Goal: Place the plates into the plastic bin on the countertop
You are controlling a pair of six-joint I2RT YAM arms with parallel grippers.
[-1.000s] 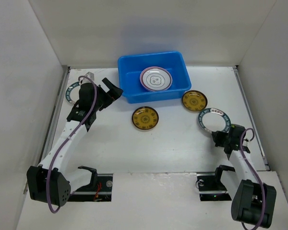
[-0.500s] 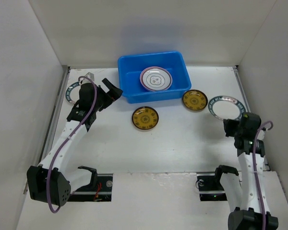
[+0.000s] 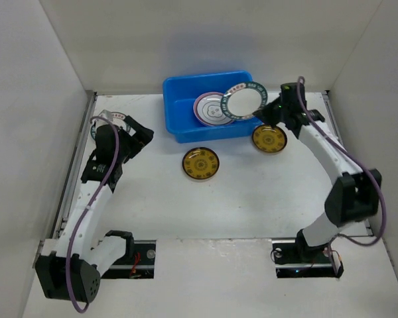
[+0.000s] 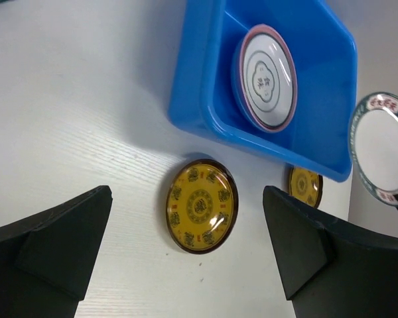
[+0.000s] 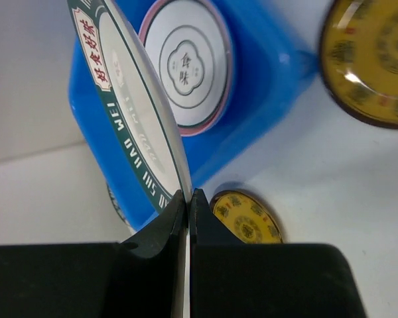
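Right pincer (image 5: 188,195) swung over plastic bin (image 3: 179,129), clamped on teal-rimmed plate (image 3: 246,101) lettered "HAO", left pincer (image 4: 187,192) apart

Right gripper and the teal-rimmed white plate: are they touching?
Touching. The right wrist view shows the right gripper pinching the teal-rimmed plate at its lower edge, fingers pressed against both faces.

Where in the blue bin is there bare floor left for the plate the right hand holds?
Bare floor lies in the blue bin left of the pink-rimmed plate, up to the left wall, and another strip on its right, below the held plate in the right hand. The middle is taken.
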